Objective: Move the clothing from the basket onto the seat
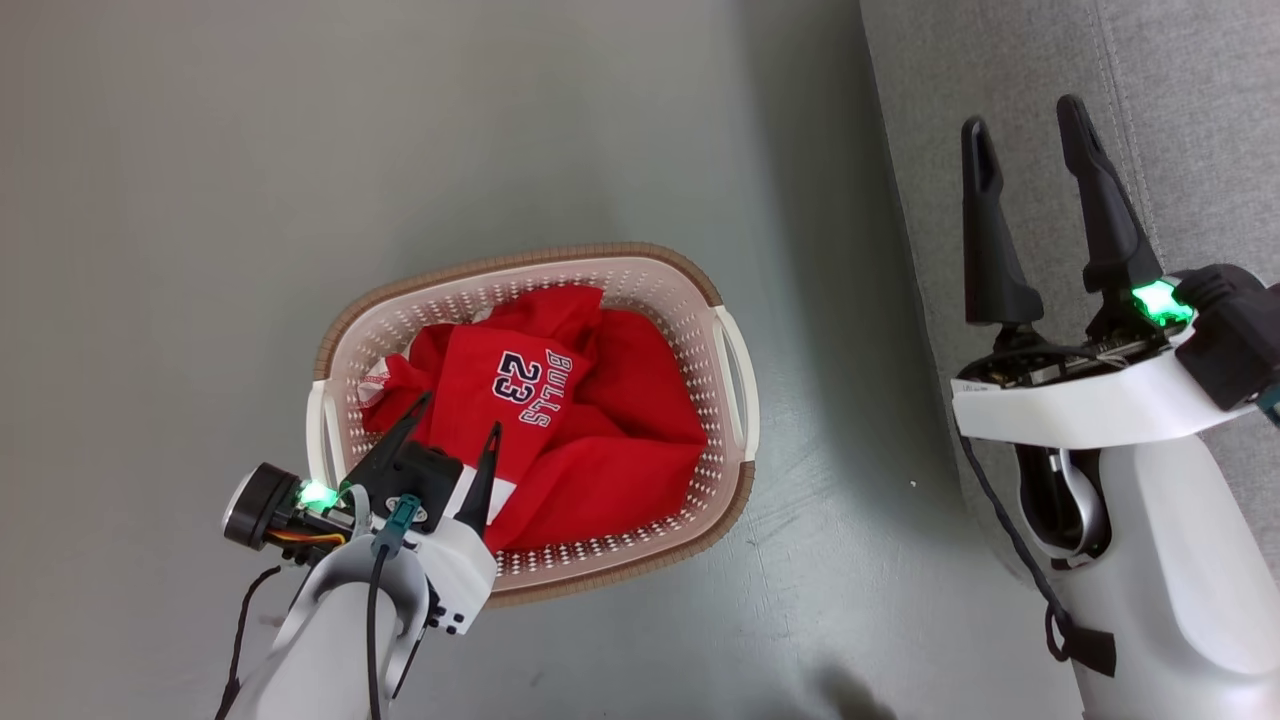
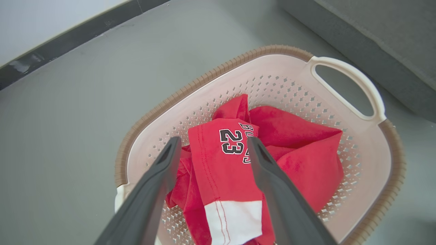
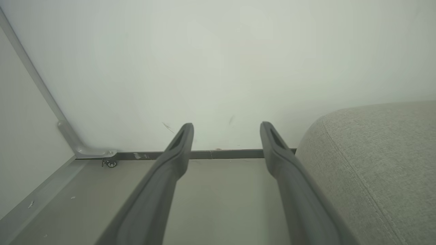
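The left pincer [image 2: 214,140] gapes over the jersey [image 2: 221,177], hiding part of "BULLS"; the right pincer [image 3: 227,126] gapes beside the seat [image 3: 374,163].

**Head view, lower left:** left gripper [image 1: 461,411], two slim dark tapered fingers [image 1: 480,490] on a black mount, with a green indicator light [image 1: 318,494], a black cylindrical module [image 1: 252,505], a teal-tipped cable [image 1: 395,515] and a white forearm shell [image 1: 320,650].

**Right side:** right gripper [image 1: 1022,113], black fingers, a green light [image 1: 1158,300], a white wrist collar [image 1: 1080,410] and a black cable [image 1: 1003,528] ending in a strap.
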You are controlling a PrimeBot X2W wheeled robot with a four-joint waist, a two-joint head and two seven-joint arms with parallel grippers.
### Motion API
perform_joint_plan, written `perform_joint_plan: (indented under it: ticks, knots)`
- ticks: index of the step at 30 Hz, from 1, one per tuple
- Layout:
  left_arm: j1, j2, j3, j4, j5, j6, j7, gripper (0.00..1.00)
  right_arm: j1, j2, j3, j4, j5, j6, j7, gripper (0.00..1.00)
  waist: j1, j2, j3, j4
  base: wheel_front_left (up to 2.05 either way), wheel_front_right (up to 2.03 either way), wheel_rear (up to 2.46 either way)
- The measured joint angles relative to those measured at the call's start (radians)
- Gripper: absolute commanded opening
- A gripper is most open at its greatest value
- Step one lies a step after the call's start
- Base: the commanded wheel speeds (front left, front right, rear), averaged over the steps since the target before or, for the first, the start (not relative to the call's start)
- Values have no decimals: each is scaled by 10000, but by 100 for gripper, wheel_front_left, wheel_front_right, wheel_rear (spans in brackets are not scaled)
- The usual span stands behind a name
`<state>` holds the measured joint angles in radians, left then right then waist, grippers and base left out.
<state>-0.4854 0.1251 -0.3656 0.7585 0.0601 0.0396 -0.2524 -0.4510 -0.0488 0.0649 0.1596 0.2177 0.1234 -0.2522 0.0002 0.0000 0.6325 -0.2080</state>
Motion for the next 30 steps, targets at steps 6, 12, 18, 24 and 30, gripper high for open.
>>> perform_joint_plan:
  ticks: [6, 12, 18, 24, 30]
  knots:
    - [-307, -25, -119, 428, 150, -4, 33, 100, -231, -2, -40, -121, 38, 0, -2, 100, 0, 0, 330, -103, 0, 0, 0]
    - [-646, 77, -150, 886, 242, -61, 161, 100, -257, 0, -188, -221, 46, 0, -4, 100, 0, 0, 645, -245, 0, 0, 0]
    - [-872, 203, -203, 1262, 332, -134, 337, 100, -346, 0, -182, -284, 221, 0, -4, 100, 0, 0, 903, -372, 0, 0, 0]
    - [-1185, 244, -230, 1563, 408, -132, 424, 100, -600, 0, -186, -420, 265, 0, -13, 100, 0, 0, 1187, -523, 0, 0, 0]
    - [-1468, 291, -213, 1850, 408, -128, 504, 100, -697, 0, -176, -531, 295, 0, -15, 100, -1, 0, 1440, -654, 0, 0, 0]
